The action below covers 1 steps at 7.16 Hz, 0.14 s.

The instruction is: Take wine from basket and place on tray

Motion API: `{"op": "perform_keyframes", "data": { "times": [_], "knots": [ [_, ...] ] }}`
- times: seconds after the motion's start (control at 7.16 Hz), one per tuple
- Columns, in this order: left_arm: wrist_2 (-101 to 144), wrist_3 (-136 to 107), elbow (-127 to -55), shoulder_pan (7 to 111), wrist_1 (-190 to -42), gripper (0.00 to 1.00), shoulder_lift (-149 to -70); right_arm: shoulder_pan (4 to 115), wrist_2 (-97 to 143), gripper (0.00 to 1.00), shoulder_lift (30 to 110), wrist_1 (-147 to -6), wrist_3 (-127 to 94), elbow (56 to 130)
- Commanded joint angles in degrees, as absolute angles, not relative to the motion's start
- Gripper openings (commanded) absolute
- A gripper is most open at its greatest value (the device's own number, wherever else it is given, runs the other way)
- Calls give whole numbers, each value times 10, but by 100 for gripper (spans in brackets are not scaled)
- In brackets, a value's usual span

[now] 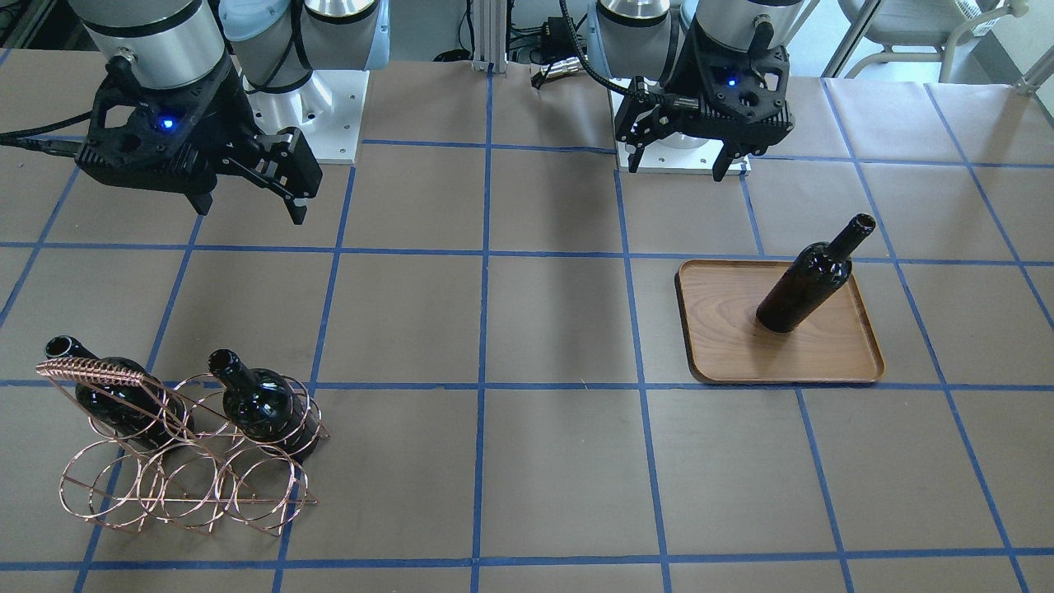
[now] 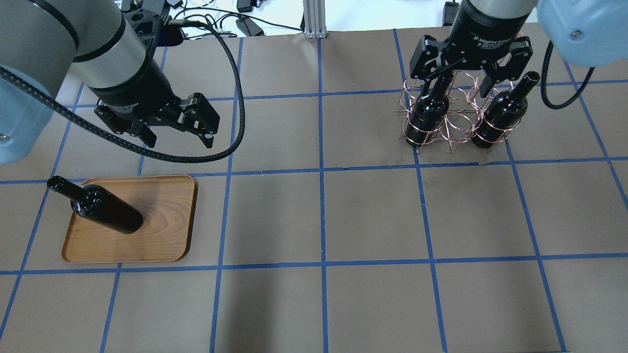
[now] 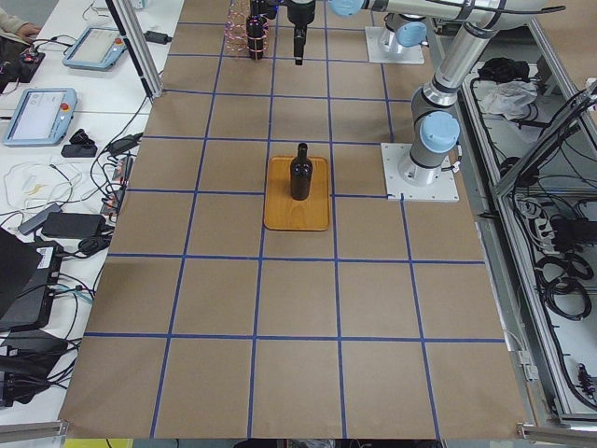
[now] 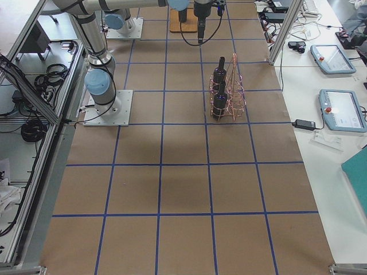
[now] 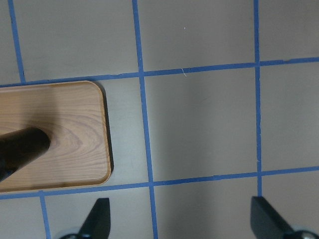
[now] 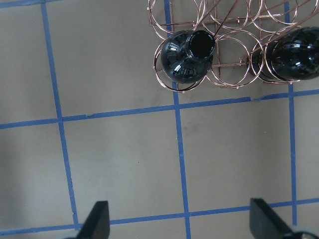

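One dark wine bottle [image 2: 105, 211] stands upright on the brown wooden tray [image 2: 162, 220]; both also show in the front view, the bottle [image 1: 807, 284] on the tray [image 1: 823, 354]. Two more bottles [image 2: 427, 110] [image 2: 498, 115] stand in the copper wire basket [image 2: 458, 130], which also shows in the front view [image 1: 189, 478]. My left gripper [image 2: 179, 142] is open and empty, above the table just beyond the tray. My right gripper [image 2: 454, 83] is open and empty, high over the bare table by the basket; its wrist view shows one bottle's mouth [image 6: 188, 55] ahead of the fingers.
Brown paper with blue tape grid lines covers the table [image 2: 319, 220]. The arm bases [image 1: 329, 107] stand at the robot's edge. Cables [image 2: 235, 122] hang from the left wrist. Tablets and wires [image 4: 338, 109] lie on side benches.
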<state>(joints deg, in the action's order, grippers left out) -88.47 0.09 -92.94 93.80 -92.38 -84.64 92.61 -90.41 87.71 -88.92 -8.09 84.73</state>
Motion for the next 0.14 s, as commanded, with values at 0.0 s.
{"op": "perform_keyframes", "data": {
  "times": [0.0],
  "knots": [
    [-885, 1, -930, 939, -924, 100, -846, 926, -904, 100, 877, -889, -81, 848]
  ]
}}
